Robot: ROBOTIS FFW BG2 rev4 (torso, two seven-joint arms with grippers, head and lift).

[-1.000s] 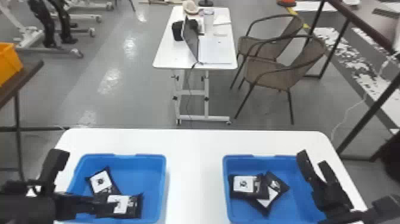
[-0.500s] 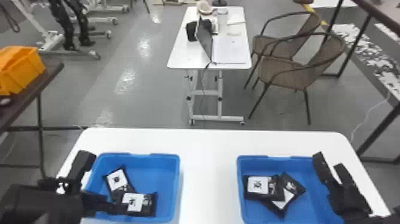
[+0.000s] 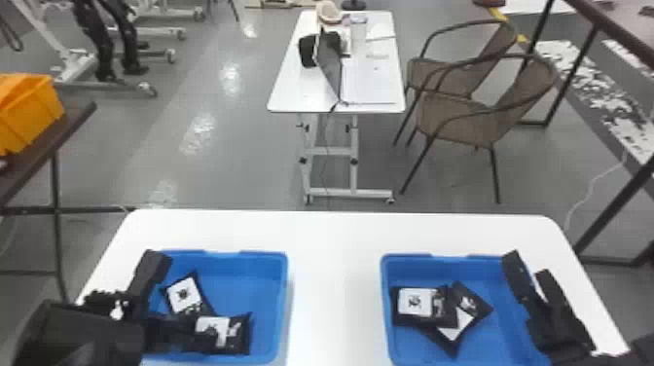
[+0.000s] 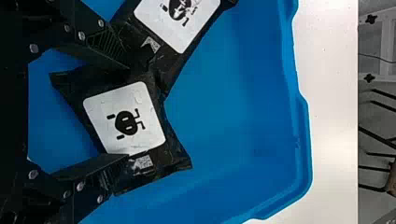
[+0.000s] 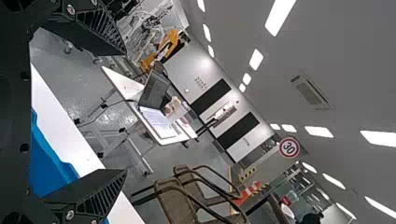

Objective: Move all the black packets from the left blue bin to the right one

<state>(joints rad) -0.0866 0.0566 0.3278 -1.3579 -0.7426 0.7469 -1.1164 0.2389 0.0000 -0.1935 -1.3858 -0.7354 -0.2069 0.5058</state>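
In the head view my left gripper (image 3: pixel 184 302) is low over the left blue bin (image 3: pixel 283 301), its fingers apart on either side of a black packet (image 3: pixel 184 294). A second packet (image 3: pixel 233 336) overlaps it at the far side. Seen from the left wrist, the gripper (image 4: pixel 128 112) is open, with a white-labelled packet (image 4: pixel 123 119) between and partly under its fingers; another packet (image 4: pixel 180 18) touches that one. Several packets (image 3: pixel 413 304) overlap in the right blue bin (image 3: pixel 384 301). My right gripper (image 3: pixel 528 263) stands open above that bin's right side; the right wrist view shows the gripper (image 5: pixel 126 112) holding nothing.
Both bins stand on a white table (image 3: pixel 336 272), with a strip of tabletop between them. Beyond it are another white table (image 3: pixel 287 87) with a laptop, and wicker chairs (image 3: pixel 457 112). An orange crate (image 3: pixel 29 112) sits on a dark table at left.
The head view has shifted, moving the scene rightward overall. Relative to the left bin, my left gripper's far finger has moved right, closer to the packets. My right gripper keeps its place beside the right bin's packets.
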